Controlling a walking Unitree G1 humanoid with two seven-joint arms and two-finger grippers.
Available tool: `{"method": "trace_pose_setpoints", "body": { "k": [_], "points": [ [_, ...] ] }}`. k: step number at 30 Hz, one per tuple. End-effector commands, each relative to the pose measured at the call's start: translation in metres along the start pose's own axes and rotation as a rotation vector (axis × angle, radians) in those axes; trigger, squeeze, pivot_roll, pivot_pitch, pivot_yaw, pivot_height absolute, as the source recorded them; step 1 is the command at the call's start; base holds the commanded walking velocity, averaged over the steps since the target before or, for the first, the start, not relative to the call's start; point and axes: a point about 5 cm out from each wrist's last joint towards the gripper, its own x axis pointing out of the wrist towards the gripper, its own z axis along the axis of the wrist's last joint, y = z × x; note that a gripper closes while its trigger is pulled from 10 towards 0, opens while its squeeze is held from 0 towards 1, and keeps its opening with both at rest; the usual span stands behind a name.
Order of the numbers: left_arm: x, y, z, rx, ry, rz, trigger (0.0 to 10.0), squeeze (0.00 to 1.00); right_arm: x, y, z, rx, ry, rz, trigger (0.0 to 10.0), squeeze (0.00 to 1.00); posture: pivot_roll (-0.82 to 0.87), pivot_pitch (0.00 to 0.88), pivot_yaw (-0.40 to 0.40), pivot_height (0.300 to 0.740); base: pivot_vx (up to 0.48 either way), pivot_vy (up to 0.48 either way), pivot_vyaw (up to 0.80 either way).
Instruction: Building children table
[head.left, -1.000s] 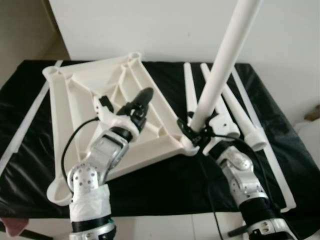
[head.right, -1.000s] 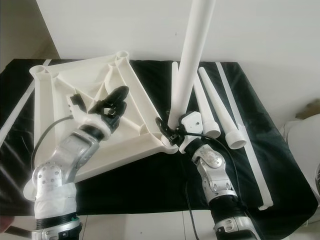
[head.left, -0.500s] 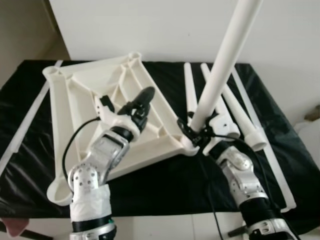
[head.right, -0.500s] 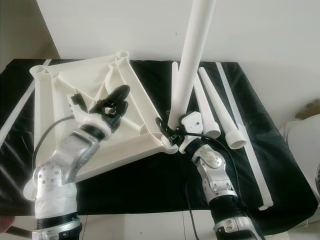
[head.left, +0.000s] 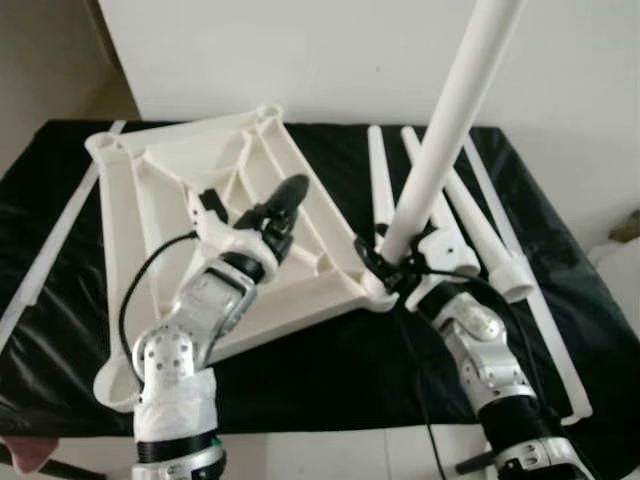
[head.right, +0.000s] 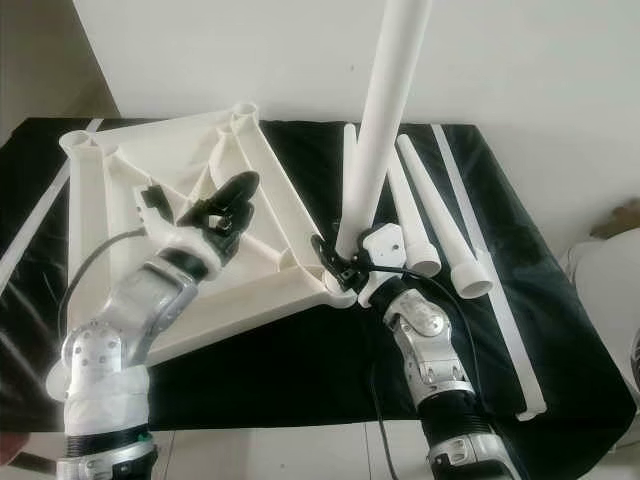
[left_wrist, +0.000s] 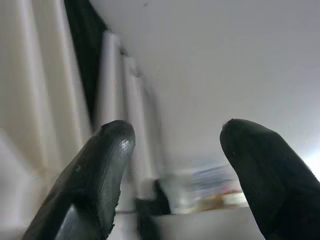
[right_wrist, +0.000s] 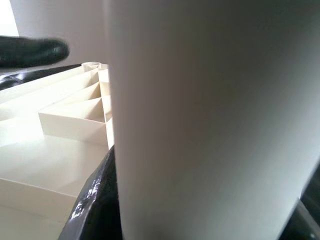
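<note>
Change is tiny here: next to the pictures from a moment ago, the right hand (head.left: 392, 272) and the leg (head.left: 440, 150) sit in the same spot, and only the left arm has shifted a little. That looks like a slow, careful part of the job, where the leg is being pushed or turned into its hole. The task seems early on, since just this one leg stands up.

The right hand is closed around the bottom of the leg. The leg is a long white tube. It stands almost straight up and leans a bit toward the robot's right. Its bottom end sits at the corner socket (head.left: 375, 290) of the table top (head.left: 150, 200).

The table top is a big white plastic square, lying upside down on the black surface (head.left: 330, 370). You can see ribs under it and round holes at the corners.

The left hand (head.left: 283, 205) hovers over the ribs near the middle of the table top. Its fingers (left_wrist: 105, 150) are wide apart and hold nothing. It is not keeping the top from sliding.

Three more legs (head.left: 455, 215) lie side by side on the black surface, just beside the standing one, on the robot's right.
</note>
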Motion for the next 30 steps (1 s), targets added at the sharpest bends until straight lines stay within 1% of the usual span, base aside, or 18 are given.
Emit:
{"method": "trace_pose_setpoints", "body": {
  "k": [1,2,3,4,5,7,8,10,12,17,18,19,20,21,23,24,26,30],
  "points": [
    [-0.005,-0.015,-0.009,0.306,0.081,-0.247,0.0,0.0,-0.014,0.009,-0.033,0.063,0.152,0.004,10.0,0.0,-0.05,0.126,0.018,0.74,0.0,0.0,0.0],
    [-0.008,-0.014,-0.016,0.525,0.144,-0.282,0.0,0.0,-0.014,0.009,-0.033,0.064,0.153,0.004,10.0,0.0,-0.04,0.125,0.017,0.74,0.0,0.0,0.0],
    [-0.008,-0.014,-0.016,0.525,0.144,-0.282,0.0,0.0,-0.014,0.009,-0.033,0.064,0.153,0.004,10.0,0.0,-0.04,0.125,0.017,0.74,0.0,0.0,0.0],
    [-0.011,-0.013,-0.021,0.698,0.193,-0.318,0.0,0.0,-0.014,0.01,-0.034,0.064,0.154,0.005,10.0,0.0,-0.04,0.125,0.018,0.74,0.0,0.0,0.0],
    [-0.011,-0.013,-0.021,0.698,0.193,-0.318,0.0,0.0,-0.014,0.01,-0.034,0.064,0.154,0.005,10.0,0.0,-0.04,0.125,0.018,0.74,0.0,0.0,0.0],
    [-0.014,-0.007,-0.03,1.045,0.288,-0.372,0.0,0.0,-0.014,0.01,-0.034,0.064,0.153,0.005,10.0,0.0,-0.04,0.123,0.022,0.74,0.0,0.0,0.0],
    [-0.014,-0.007,-0.03,1.045,0.288,-0.372,0.0,0.0,-0.014,0.01,-0.034,0.064,0.153,0.005,10.0,0.0,-0.04,0.123,0.022,0.74,0.0,0.0,0.0],
    [-0.015,-0.004,-0.032,1.142,0.32,-0.397,0.0,0.0,-0.014,0.01,-0.034,0.064,0.153,0.004,10.0,0.0,-0.04,0.122,0.023,0.74,0.0,0.0,0.0],
    [-0.016,-0.002,-0.034,1.331,0.36,-0.428,0.0,0.0,-0.014,0.01,-0.034,0.067,0.15,-0.002,10.0,0.0,-0.04,0.118,0.029,0.74,0.0,0.0,0.0],
    [-0.016,-0.001,-0.033,1.405,0.36,-0.44,0.0,0.0,-0.014,0.011,-0.035,0.069,0.15,-0.005,10.0,0.0,-0.05,0.117,0.032,0.74,0.0,0.0,0.0],
    [-0.016,0.001,-0.034,1.459,0.368,-0.446,3.1,0.0,-0.014,0.012,-0.035,0.07,0.15,-0.006,10.0,0.0,-0.05,0.114,0.034,0.74,0.0,0.0,0.0],
    [-0.016,0.004,-0.034,1.52,0.372,-0.434,10.0,0.0,-0.014,0.012,-0.035,0.071,0.15,-0.007,10.0,0.0,-0.04,0.113,0.035,0.74,0.0,0.0,0.0],
    [-0.016,0.004,-0.034,1.52,0.372,-0.434,10.0,0.0,-0.014,0.012,-0.035,0.071,0.15,-0.007,10.0,0.0,-0.04,0.113,0.035,0.74,0.0,0.0,0.0],
    [-0.014,0.007,-0.033,1.597,0.348,-0.424,7.8,0.0,-0.014,0.012,-0.036,0.074,0.149,-0.01,10.0,0.0,-0.05,0.113,0.037,0.74,0.0,0.0,0.0],
    [-0.014,0.008,-0.033,1.619,0.338,-0.432,7.8,0.0,-0.013,0.013,-0.036,0.074,0.149,-0.01,10.0,0.0,-0.05,0.113,0.037,0.74,0.0,0.0,0.0],
    [-0.013,0.009,-0.03,1.652,0.312,-0.427,0.0,0.0,-0.013,0.013,-0.036,0.074,0.149,-0.011,10.0,0.0,-0.04,0.112,0.038,0.74,0.0,0.0,0.0],
    [-0.011,0.01,-0.028,1.697,0.293,-0.419,0.0,0.0,-0.013,0.012,-0.036,0.074,0.149,-0.012,10.0,0.0,-0.05,0.112,0.038,0.74,0.0,0.0,0.0],
    [-0.005,0.018,-0.012,1.913,0.186,-0.37,0.0,0.0,-0.014,0.013,-0.036,0.076,0.149,-0.017,10.0,0.0,-0.04,0.116,0.038,0.74,0.0,0.0,0.0]
  ]
}}
